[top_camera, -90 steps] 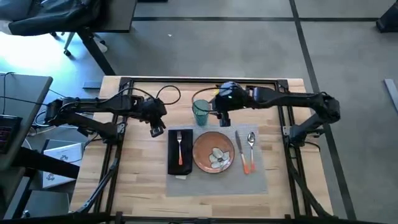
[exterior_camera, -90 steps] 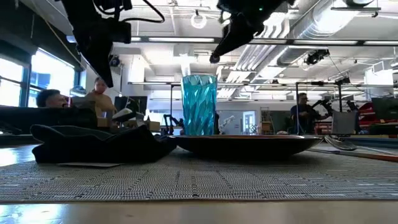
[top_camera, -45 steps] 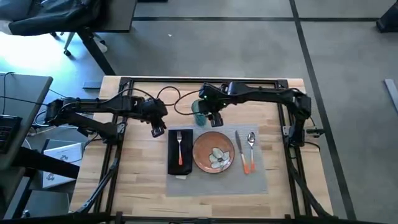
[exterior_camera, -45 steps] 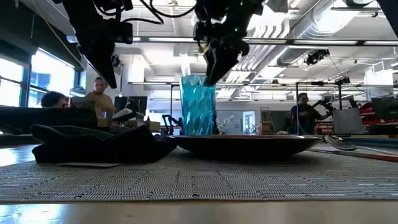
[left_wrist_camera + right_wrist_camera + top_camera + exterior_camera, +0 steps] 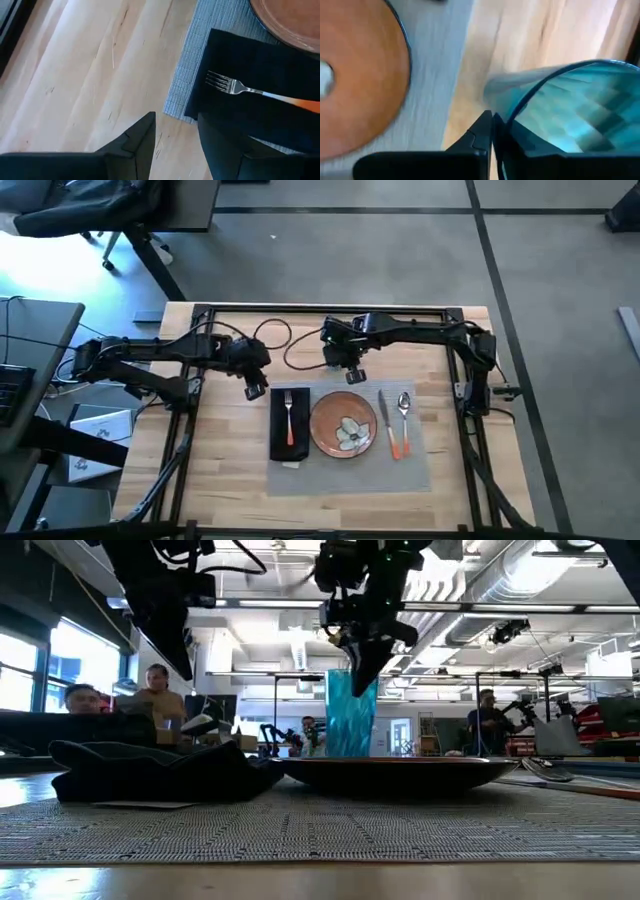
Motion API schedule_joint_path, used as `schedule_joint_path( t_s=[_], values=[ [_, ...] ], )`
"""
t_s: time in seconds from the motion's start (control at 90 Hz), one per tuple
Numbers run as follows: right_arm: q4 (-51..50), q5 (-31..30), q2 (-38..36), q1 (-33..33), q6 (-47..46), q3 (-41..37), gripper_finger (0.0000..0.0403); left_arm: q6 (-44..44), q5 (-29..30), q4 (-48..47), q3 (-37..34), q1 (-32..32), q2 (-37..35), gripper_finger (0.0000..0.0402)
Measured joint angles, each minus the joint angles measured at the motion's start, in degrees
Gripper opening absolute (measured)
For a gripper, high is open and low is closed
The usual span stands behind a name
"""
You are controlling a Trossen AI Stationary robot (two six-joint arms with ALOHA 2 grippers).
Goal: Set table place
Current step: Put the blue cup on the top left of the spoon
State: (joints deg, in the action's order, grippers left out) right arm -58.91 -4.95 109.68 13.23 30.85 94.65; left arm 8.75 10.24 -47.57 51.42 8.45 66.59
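A teal glass (image 5: 350, 725) stands beyond the orange-brown plate (image 5: 343, 423), which hides its foot in the low view. My right gripper (image 5: 362, 675) is shut on the glass from above and covers it in the high view. The plate, a black napkin (image 5: 289, 425) with a fork (image 5: 235, 87) on it, a knife (image 5: 384, 412) and a spoon (image 5: 403, 410) lie on the grey placemat (image 5: 350, 470). My left gripper (image 5: 252, 385) hovers open over bare wood just left of the napkin's far corner. My right gripper holds the glass by its rim (image 5: 512, 112), one finger inside the glass and one outside. The fingers (image 5: 365, 660) come from above, pointing down. The glass stays about upright below them. The plate hides its foot, so I cannot tell whether it is lifted.
Black cables (image 5: 275, 335) loop over the far part of the light-wood table (image 5: 230, 470). Bare wood lies left of the placemat and along the near edge. People sit at desks in the room beyond the table.
My right gripper has gone toward the table's left and down onto the glass and has taken hold of its rim. Since then the glass has shifted a little toward the table's right with the gripper.
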Motion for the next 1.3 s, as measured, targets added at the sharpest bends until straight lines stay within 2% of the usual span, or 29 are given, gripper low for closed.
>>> schedule_joint_path(
  t_s=[0.222,0.356,0.444,0.556,0.822,0.944,1.144,1.3],
  values=[
    [-13.2,1.2,-6.2,1.2,-9.8,0.0,0.0001,0.0,0.0,0.0,0.0,0.0,0.0,0.0133],
    [-17.9,1.1,-9.8,3.6,-15.9,-0.4,0.0001,-0.3,0.0,0.9,0.0,0.0,0.0,0.0133],
    [-17.7,0.9,-13.2,4.8,-17.8,-3.3,0.0000,-0.3,0.0,1.3,0.0,0.0,0.0,0.0133],
    [-16.4,1.2,-18.4,6.0,-20.8,-10.7,0.0000,-0.3,0.0,1.4,0.0,-0.2,0.0,0.0133],
    [-7.9,1.9,-31.0,7.0,-27.2,-27.7,0.0000,-1.0,0.0,3.0,0.0,-0.7,0.0,0.0133],
    [-3.8,3.1,-33.7,8.2,-27.5,-33.3,0.0000,-1.1,0.0,4.5,0.0,-0.7,0.0,0.0133],
    [-0.3,3.4,-34.0,8.9,-27.2,-36.0,0.0000,-0.9,-0.1,4.7,0.0,-0.7,0.0,0.0133],
    [-0.4,-0.6,-33.9,8.9,-28.4,-34.9,0.0000,-0.3,-0.2,4.7,0.0,-0.7,0.0,0.0133]
  ],
)
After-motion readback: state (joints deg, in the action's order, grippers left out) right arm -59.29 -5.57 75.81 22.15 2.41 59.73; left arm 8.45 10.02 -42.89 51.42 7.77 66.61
